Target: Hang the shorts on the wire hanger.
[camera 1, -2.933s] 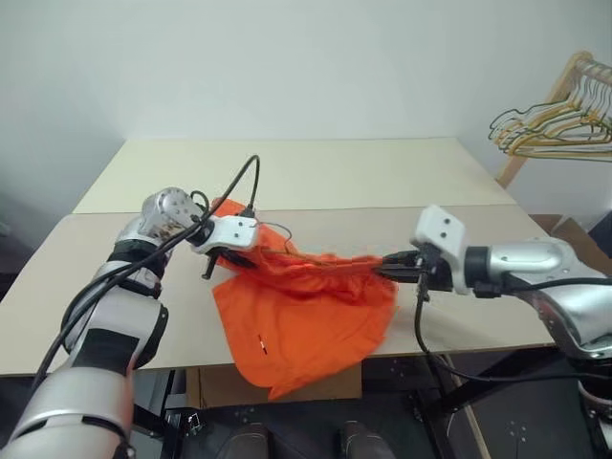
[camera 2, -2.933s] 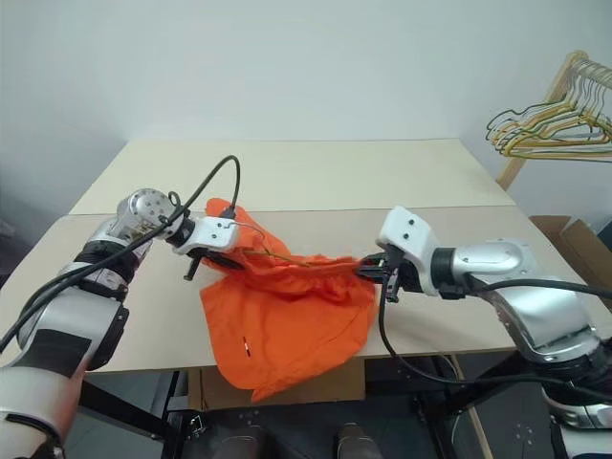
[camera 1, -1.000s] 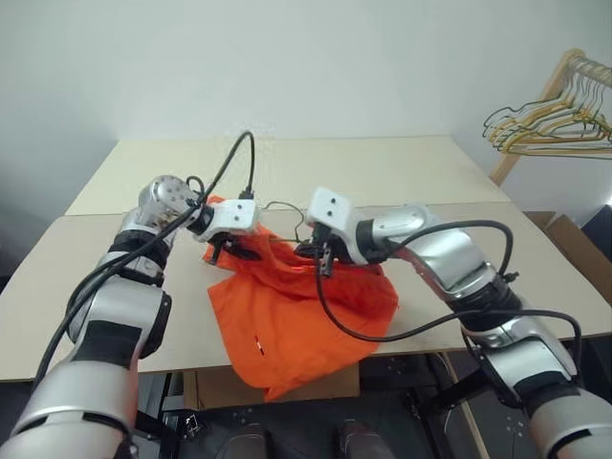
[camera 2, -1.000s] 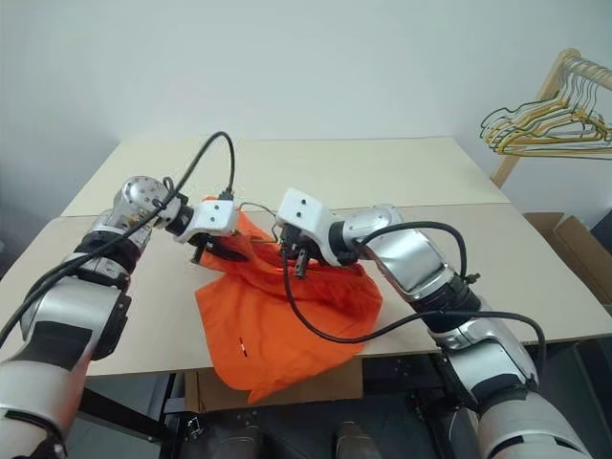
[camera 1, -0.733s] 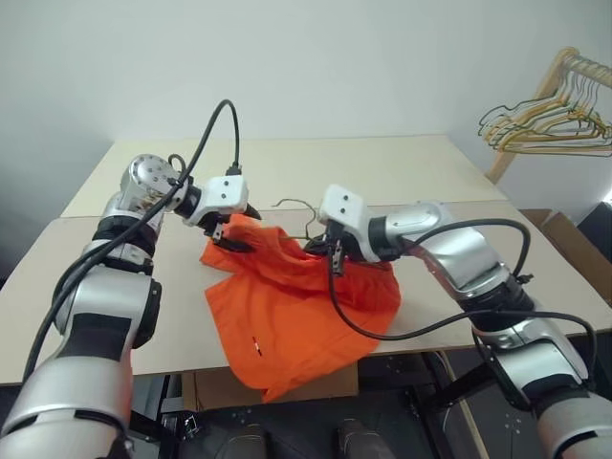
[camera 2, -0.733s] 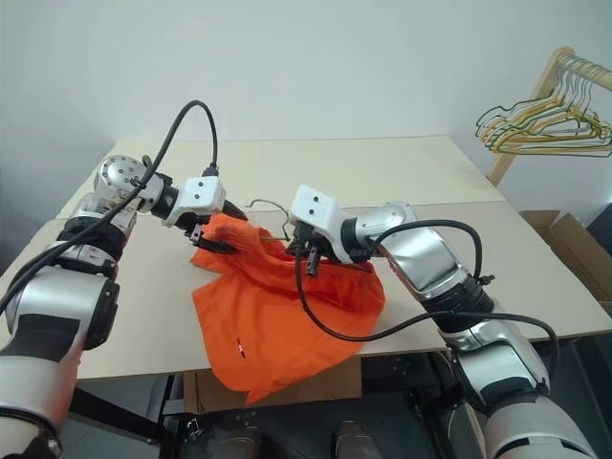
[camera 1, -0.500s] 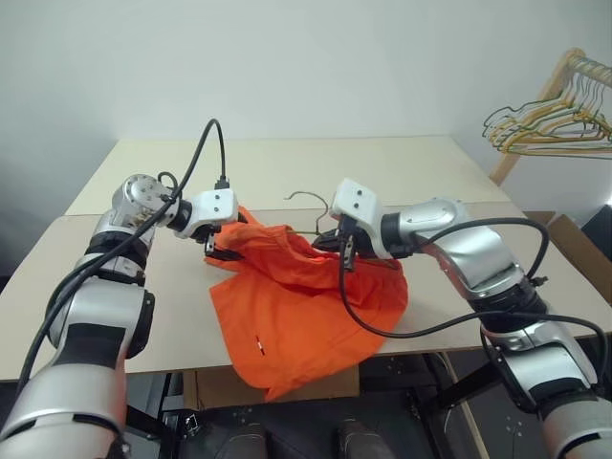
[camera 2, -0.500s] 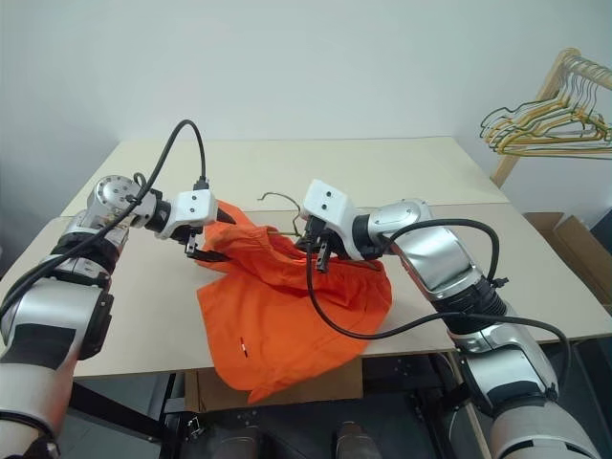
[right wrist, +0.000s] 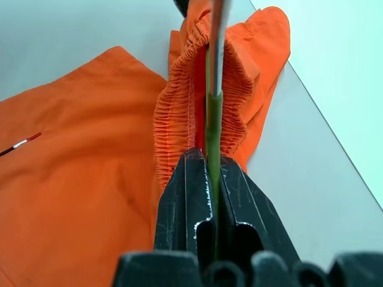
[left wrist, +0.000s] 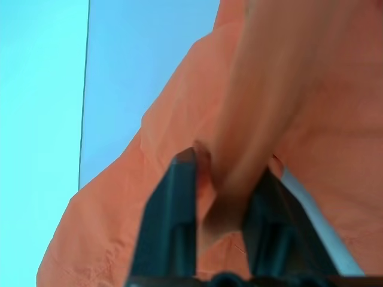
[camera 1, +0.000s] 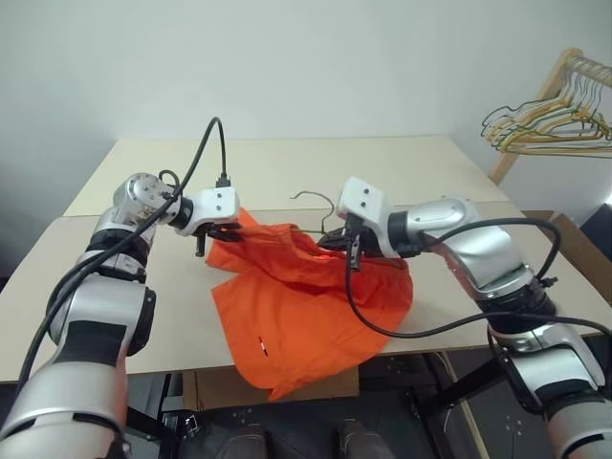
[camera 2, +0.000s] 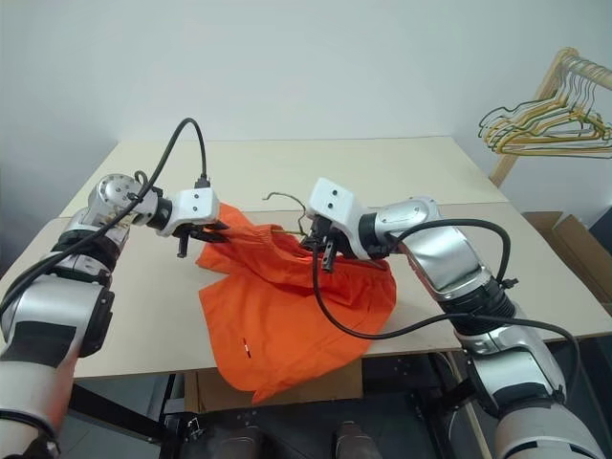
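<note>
A: What is changing here?

B: The left gripper (camera 2: 198, 235), which was spread wide a moment ago, is now pinching a fold of the bright orange gathered-waist shorts (camera 2: 287, 306) at their left corner. So the re-grip looks done, and the waistband can be stretched.

A: And the hanger?

B: The right gripper (right wrist: 207, 173) is clamping the thin grey-green wire hanger (right wrist: 210, 107), which is running inside the waistband. Its long axis is lying left to right above the beige table (camera 2: 382, 163), hook (camera 2: 285, 199) rising toward the far side.
</note>
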Action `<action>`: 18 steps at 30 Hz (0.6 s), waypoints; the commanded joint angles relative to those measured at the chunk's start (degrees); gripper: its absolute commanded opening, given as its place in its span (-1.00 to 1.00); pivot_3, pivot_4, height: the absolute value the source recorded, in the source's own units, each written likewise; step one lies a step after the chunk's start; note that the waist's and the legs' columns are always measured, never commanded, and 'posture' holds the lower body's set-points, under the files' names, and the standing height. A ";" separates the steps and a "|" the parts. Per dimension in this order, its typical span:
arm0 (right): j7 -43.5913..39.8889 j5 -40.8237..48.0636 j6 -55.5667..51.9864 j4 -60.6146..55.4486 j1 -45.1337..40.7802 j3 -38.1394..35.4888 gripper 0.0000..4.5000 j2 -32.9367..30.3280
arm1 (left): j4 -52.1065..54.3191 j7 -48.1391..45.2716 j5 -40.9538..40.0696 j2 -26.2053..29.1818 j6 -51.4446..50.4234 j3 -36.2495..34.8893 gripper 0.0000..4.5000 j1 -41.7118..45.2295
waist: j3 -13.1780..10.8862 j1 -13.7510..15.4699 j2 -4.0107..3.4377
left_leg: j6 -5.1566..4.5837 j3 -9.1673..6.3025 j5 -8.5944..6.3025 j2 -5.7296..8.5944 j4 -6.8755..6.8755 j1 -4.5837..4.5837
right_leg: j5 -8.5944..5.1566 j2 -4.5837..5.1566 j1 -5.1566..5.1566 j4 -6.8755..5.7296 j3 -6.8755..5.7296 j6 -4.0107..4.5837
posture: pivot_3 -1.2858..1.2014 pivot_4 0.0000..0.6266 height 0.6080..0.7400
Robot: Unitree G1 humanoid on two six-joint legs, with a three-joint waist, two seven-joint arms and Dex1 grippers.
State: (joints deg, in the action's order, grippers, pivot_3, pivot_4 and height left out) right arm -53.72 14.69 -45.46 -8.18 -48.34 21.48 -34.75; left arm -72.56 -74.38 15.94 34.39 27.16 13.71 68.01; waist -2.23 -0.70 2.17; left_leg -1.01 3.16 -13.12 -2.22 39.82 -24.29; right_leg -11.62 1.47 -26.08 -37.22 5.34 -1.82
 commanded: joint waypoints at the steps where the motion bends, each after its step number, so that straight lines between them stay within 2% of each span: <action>1: -0.06 0.36 -0.21 -1.85 -0.67 -2.97 -1.00 -0.62 | 0.28 1.64 0.00 0.39 -0.41 -0.63 -0.98 2.81 | 0.00 0.00 0.00 | 0.00 0.00 0.00 0.00 0.00 0.00 | 0.00 0.00 0.00 0.00 0.00 0.00 | 0.06 -1.00 1.00; 12: 3.05 -0.73 0.02 -2.53 4.02 -3.14 -1.00 -0.29 | 0.01 3.00 -3.55 1.14 -5.11 -5.13 -0.98 7.07 | 0.00 0.09 0.00 | 0.00 -0.01 0.00 0.01 0.00 -0.01 | 0.00 0.01 0.00 0.01 0.00 -0.01 | 0.08 -1.00 1.00; 18: 8.71 -1.24 0.76 -1.73 8.27 -5.77 -1.00 2.56 | 0.11 2.56 -4.29 1.96 -6.17 -6.55 -0.98 7.55 | 0.00 0.01 0.01 | 0.00 -0.01 0.00 0.00 -0.01 0.01 | 0.00 -0.02 0.00 -0.01 0.01 0.00 | 0.09 -1.00 1.00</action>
State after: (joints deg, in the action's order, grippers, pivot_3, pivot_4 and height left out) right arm -46.69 13.73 -45.68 -9.33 -39.56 18.60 -32.54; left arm -73.08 -72.24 13.27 34.96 21.13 8.77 73.24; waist -2.23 -0.69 2.18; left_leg -1.01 3.15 -13.12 -2.22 39.81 -24.28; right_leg -11.62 1.45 -26.08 -37.23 5.36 -1.83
